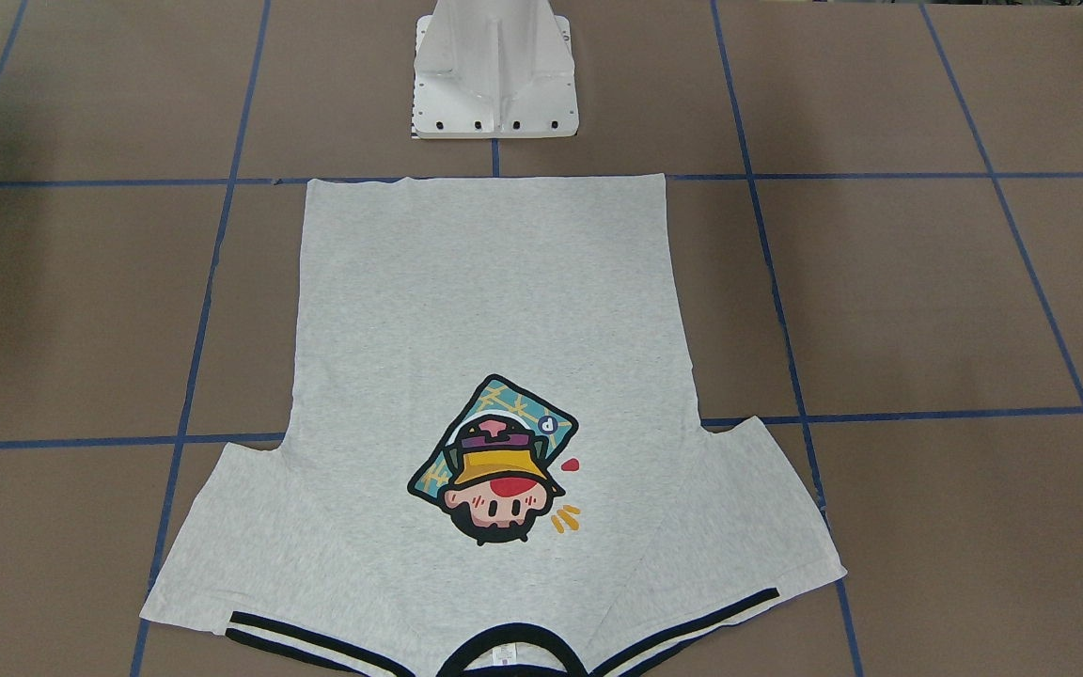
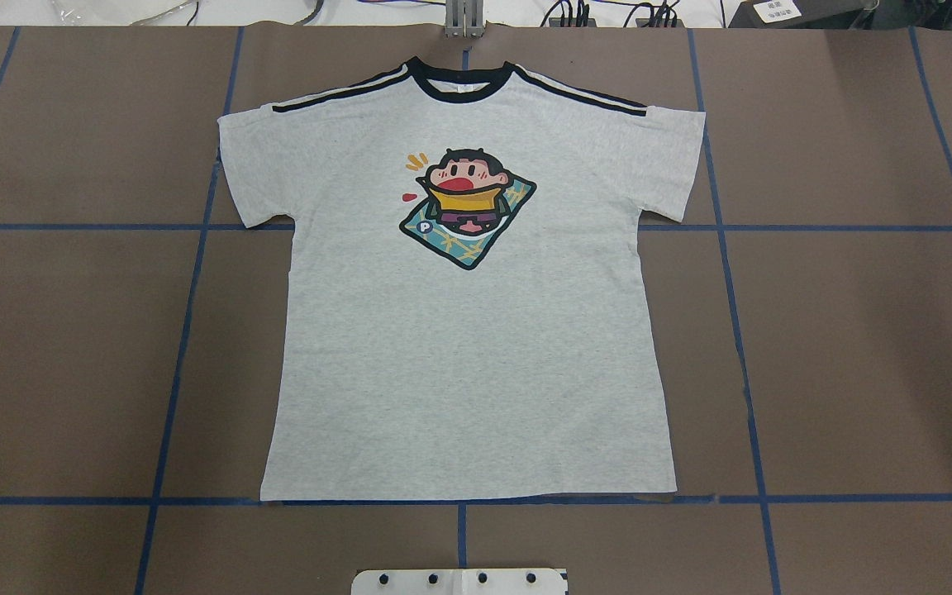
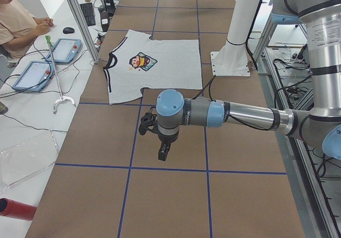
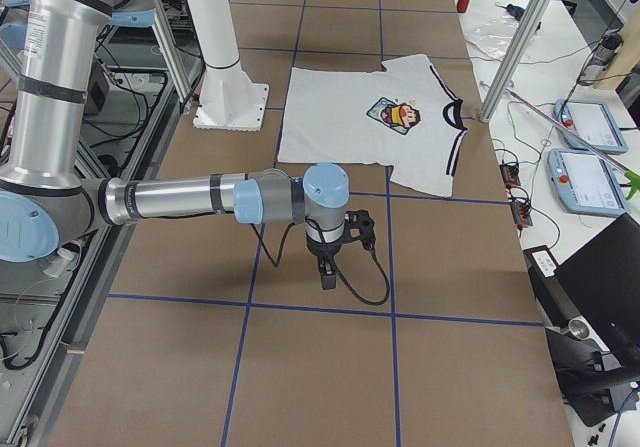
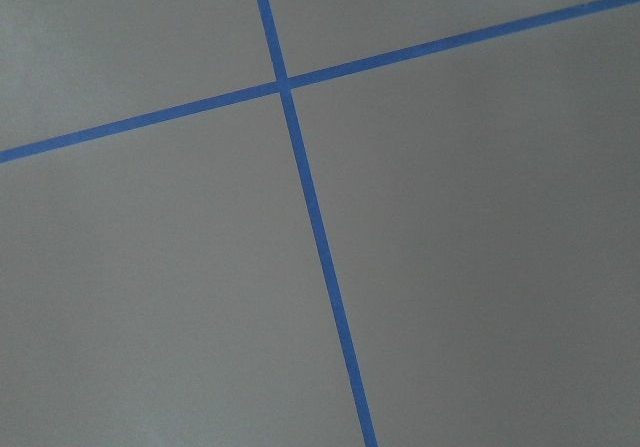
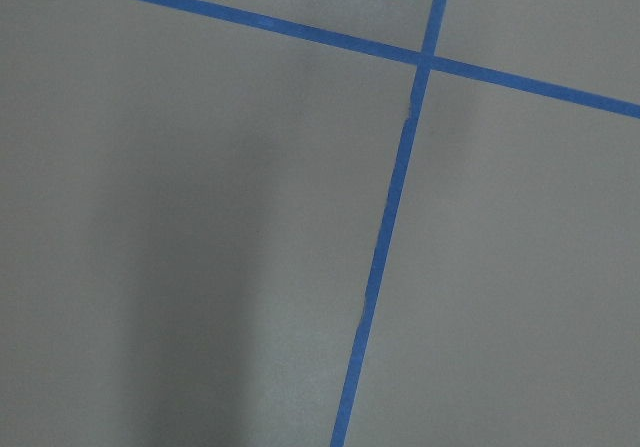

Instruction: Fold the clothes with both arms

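Note:
The grey T-shirt (image 2: 468,330) lies flat and spread out, print side up, collar at the far edge and hem toward the robot base. It also shows in the front-facing view (image 1: 490,376), the left side view (image 3: 160,65) and the right side view (image 4: 370,117). My left gripper (image 3: 163,154) shows only in the left side view, held above bare table well away from the shirt. My right gripper (image 4: 328,275) shows only in the right side view, likewise off the shirt. I cannot tell whether either is open or shut. Both wrist views show only table and blue tape.
The brown table (image 2: 856,330) is marked with blue tape lines. The white pedestal base (image 1: 494,70) stands just behind the shirt's hem. A side bench holds teach pendants (image 3: 63,50), and an operator (image 3: 18,19) sits there. A red cylinder (image 3: 16,210) lies at the table's corner.

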Motion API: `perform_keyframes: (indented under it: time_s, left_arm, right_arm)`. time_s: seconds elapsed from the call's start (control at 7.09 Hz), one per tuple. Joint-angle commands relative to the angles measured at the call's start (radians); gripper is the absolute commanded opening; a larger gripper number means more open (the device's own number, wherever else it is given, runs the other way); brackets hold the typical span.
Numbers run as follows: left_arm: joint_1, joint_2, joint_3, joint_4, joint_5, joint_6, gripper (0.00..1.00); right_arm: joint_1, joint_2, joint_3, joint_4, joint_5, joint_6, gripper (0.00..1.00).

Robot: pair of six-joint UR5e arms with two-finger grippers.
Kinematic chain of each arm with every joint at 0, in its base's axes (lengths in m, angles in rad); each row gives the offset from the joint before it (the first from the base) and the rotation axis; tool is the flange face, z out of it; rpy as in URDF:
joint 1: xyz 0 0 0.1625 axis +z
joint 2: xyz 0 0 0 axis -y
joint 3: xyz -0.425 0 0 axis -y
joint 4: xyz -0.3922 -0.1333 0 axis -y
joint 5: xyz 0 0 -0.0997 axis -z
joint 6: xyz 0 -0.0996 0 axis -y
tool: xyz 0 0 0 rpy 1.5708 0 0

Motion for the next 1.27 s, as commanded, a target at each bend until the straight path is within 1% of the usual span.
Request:
perform_keyframes:
  time_s: [0.0,0.14,0.28,0.42,0.56,0.71,0.85,0.99,1.13]
  left_arm:
    - [0.000,-0.002,-0.017,-0.011,0.017,0.002,1.00]
    - [0.000,-0.002,-0.032,-0.034,0.018,0.000,1.00]
    - [0.000,-0.002,-0.051,-0.070,0.018,0.000,1.00]
    - [0.006,-0.005,-0.064,-0.084,0.051,-0.001,1.00]
    - [0.006,-0.038,-0.066,-0.097,0.092,-0.006,1.00]
    - [0.006,-0.045,-0.089,-0.161,0.088,0.000,1.00]
    - [0.006,-0.051,-0.066,-0.343,0.097,-0.006,1.00]
    - [0.006,-0.171,0.087,-0.577,0.120,-0.012,1.00]
    - [0.008,-0.227,0.194,-0.619,0.098,-0.065,1.00]
  right_arm:
    - [0.000,0.003,0.000,0.001,-0.001,0.000,1.00]
    - [0.000,0.007,0.005,0.004,-0.002,0.002,1.00]
    - [0.000,0.021,0.005,0.071,-0.004,0.002,1.00]
    - [0.000,0.023,0.002,0.187,-0.008,0.011,1.00]
    - [0.000,0.026,-0.006,0.325,-0.010,0.011,1.00]
    - [0.000,0.070,-0.039,0.435,-0.016,0.012,1.00]
    - [0.000,0.149,-0.138,0.447,-0.005,0.037,1.00]
    - [-0.003,0.269,-0.252,0.450,0.022,0.120,1.00]
    - [-0.026,0.376,-0.352,0.456,0.048,0.170,1.00]
